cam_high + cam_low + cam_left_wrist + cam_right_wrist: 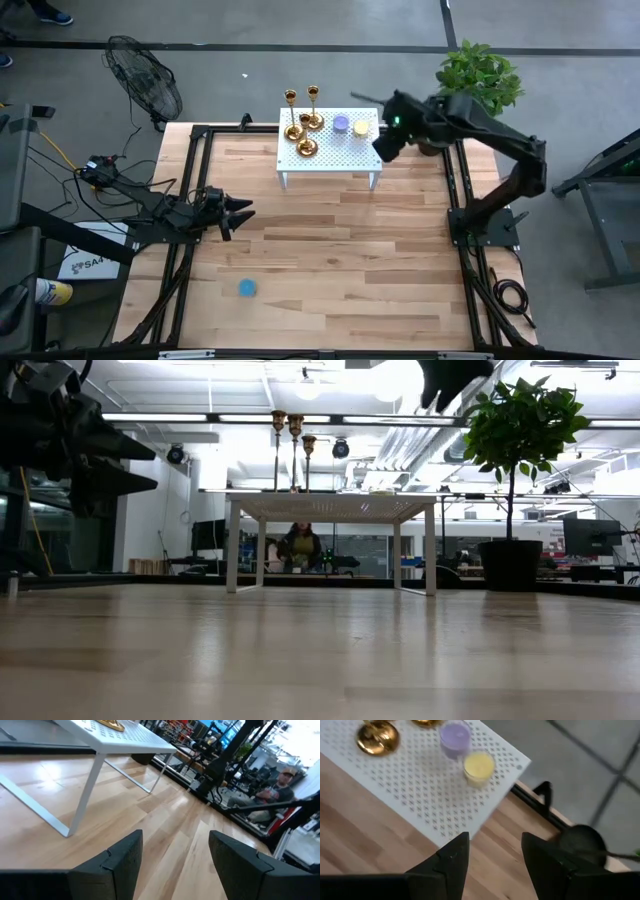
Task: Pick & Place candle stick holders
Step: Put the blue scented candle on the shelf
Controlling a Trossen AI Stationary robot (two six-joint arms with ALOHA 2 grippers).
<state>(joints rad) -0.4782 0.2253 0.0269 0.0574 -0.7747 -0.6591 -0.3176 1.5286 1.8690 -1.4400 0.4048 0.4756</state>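
- White perforated stand (330,150): landmark, carries three candle stick holders (303,125) at its far-left part.
- Right gripper (384,146): above stand's right edge, fingers apart, empty; approach step, next needs reaching left to a stem.
- Left gripper (240,214): near-left of stand, spread, idle.

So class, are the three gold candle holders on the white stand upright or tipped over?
Upright: the candle holders stand with thin stems vertical on the white stand.
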